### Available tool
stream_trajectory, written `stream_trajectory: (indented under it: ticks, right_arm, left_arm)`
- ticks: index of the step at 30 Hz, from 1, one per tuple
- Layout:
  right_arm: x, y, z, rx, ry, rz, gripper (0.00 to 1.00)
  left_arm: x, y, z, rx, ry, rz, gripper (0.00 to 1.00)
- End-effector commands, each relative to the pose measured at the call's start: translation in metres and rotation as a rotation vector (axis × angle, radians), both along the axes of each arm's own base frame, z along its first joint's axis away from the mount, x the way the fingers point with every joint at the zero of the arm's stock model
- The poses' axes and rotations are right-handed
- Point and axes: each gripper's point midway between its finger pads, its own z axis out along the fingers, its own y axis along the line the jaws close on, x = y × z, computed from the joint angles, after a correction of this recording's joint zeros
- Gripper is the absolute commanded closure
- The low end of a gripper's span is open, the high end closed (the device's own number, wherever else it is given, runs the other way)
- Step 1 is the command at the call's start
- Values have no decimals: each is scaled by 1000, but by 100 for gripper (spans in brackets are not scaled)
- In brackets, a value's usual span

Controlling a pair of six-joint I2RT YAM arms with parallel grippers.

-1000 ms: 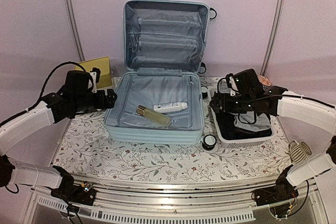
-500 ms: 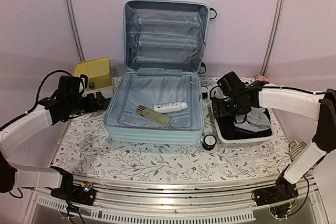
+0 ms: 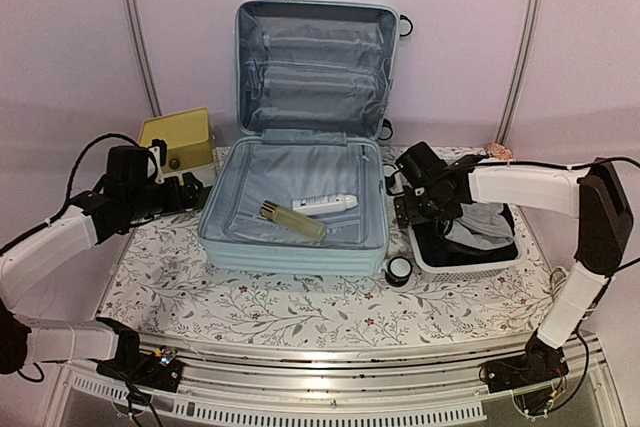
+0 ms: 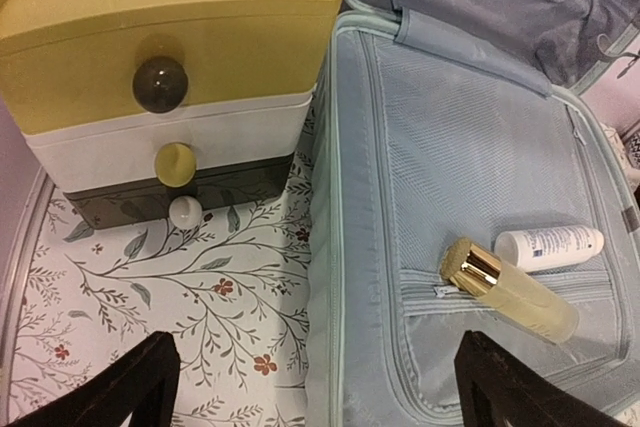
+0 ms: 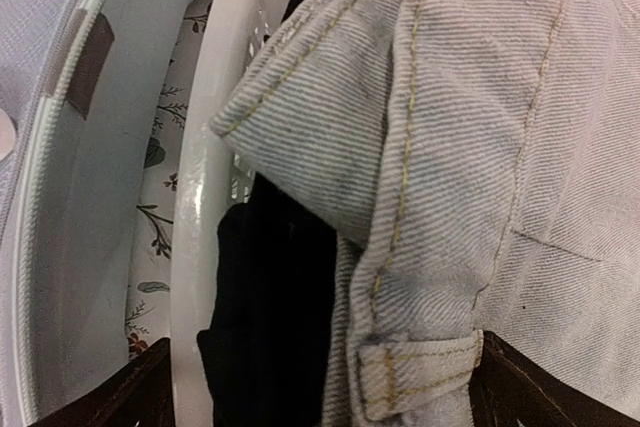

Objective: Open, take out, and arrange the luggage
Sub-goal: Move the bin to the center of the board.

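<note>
I see the luggage (image 3: 290,172) lying open in the middle of the table (image 3: 250,307); its base sits flat and its lid stands upright against the back wall, grey lining showing in both halves. A gold-capped bottle (image 4: 510,292) lies on the mesh panel of the base, and a white tube (image 4: 550,245) lies just beside it, toward the lid.

My left gripper (image 3: 195,192) hangs just off the luggage's left side; its fingers are spread wide with nothing between them. From the left wrist camera, the yellow-topped drawer box (image 4: 160,67) stands on the floral cloth just beside the luggage's left rear corner.

My right gripper (image 3: 405,209) sits over the gap between the luggage's right wall and the white basket (image 3: 465,265); its fingers also stand fully apart and hold nothing. The right wrist camera looks down on a pale denim garment (image 5: 480,127) heaped in the basket, with black cloth (image 5: 270,287) under it. The pale curved surface at the left edge of that view is probably the luggage's shell, though it is too close for me to be sure. One black-and-white caster wheel (image 3: 399,270) shows at the luggage's near right corner.
</note>
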Motion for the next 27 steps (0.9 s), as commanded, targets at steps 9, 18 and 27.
stream_trajectory:
  ticks: [9,18,27]
  right_arm:
    - [3,-95,-15,-201,3,-241,0]
    - [6,-85,1,-115,-9,-181,0]
    - [13,-24,76,90,-94,7,1]
  left_arm:
    - [3,-4,-1,-25,-17,-21,2]
    - [3,-6,-3,-32,-11,-31,2]
    - [4,-11,-1,-48,-7,-51,2]
